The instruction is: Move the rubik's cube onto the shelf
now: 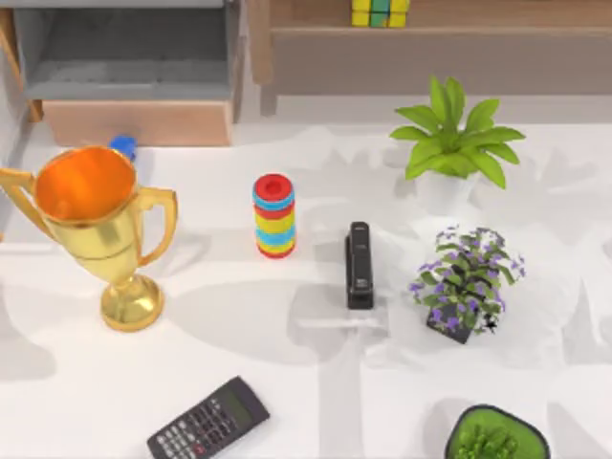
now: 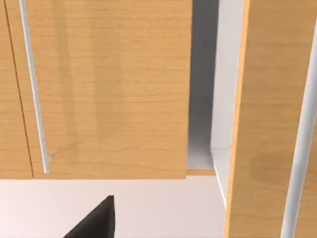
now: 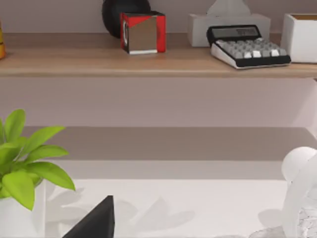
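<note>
From above, the rubik's cube (image 1: 380, 12) sits on the shelf (image 1: 430, 43) at twelve o'clock, beyond the green plant (image 1: 456, 139). The left wrist view faces wooden cabinet panels (image 2: 109, 89). The right wrist view faces a shelf with a calculator (image 3: 247, 45). Whether either gripper's fingers are apart or together, I cannot tell.

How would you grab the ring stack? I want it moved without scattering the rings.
Grip the ring stack low on its sides, coming from above with the fingers straddling it. It stands upright and round, with bare table all around; the stapler lies apart on its right.
</note>
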Robot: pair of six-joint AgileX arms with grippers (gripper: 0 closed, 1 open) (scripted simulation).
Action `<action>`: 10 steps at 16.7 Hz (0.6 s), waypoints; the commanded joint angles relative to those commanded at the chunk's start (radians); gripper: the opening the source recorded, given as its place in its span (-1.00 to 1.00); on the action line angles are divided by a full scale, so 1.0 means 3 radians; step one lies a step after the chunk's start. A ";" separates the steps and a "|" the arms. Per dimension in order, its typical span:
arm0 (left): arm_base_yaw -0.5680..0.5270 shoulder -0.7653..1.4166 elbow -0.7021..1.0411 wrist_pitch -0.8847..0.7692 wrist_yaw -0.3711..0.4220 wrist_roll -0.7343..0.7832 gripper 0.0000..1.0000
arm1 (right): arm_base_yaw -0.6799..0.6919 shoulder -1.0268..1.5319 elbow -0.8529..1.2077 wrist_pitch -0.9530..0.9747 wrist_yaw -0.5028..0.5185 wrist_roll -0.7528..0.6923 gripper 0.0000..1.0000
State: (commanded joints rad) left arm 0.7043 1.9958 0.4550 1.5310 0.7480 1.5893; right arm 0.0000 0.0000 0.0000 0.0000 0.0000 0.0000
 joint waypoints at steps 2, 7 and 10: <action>-0.0036 0.0021 0.0049 -0.0029 -0.0037 0.0000 1.00 | 0.0000 0.0000 0.0000 0.0000 0.0000 0.0000 1.00; -0.0130 0.0075 0.0172 -0.0104 -0.0132 0.0001 1.00 | 0.0000 0.0000 0.0000 0.0000 0.0000 0.0000 1.00; -0.0151 0.0088 0.0203 -0.0120 -0.0154 0.0001 1.00 | 0.0000 0.0000 0.0000 0.0000 0.0000 0.0000 1.00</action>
State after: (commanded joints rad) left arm 0.6589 2.0223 0.5158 1.4949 0.7017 1.5897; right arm 0.0000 0.0000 0.0000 0.0000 0.0000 0.0000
